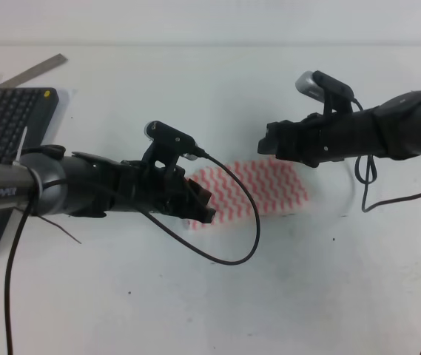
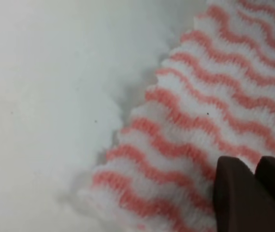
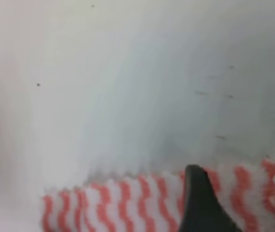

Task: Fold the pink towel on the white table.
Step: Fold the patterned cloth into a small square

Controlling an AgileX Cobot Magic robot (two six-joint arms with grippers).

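At the far left of the high view a dark keyboard [image 1: 3, 122] lies on the white counter [image 1: 121, 296], with a grey ruler [image 1: 36, 70] angled above it; neither wrist view shows these. The left arm reaches in from the left edge, its claw [image 1: 199, 207] over the near left corner of the towel [image 1: 258, 185], which lies a little right of center as a narrow striped band. From above, the claw's opening cannot be told. The left wrist view shows what that view hides: two dark fingers [image 2: 238, 193] side by side with only a slim gap, low over the towel's [image 2: 214, 111] wavy stripes, nothing visibly pinched. At the right, the right claw [image 1: 268, 144] hovers above the towel's far edge. Its wrist view shows fingers [image 3: 200, 203] spread well apart, stripes [image 3: 127, 203] between them.
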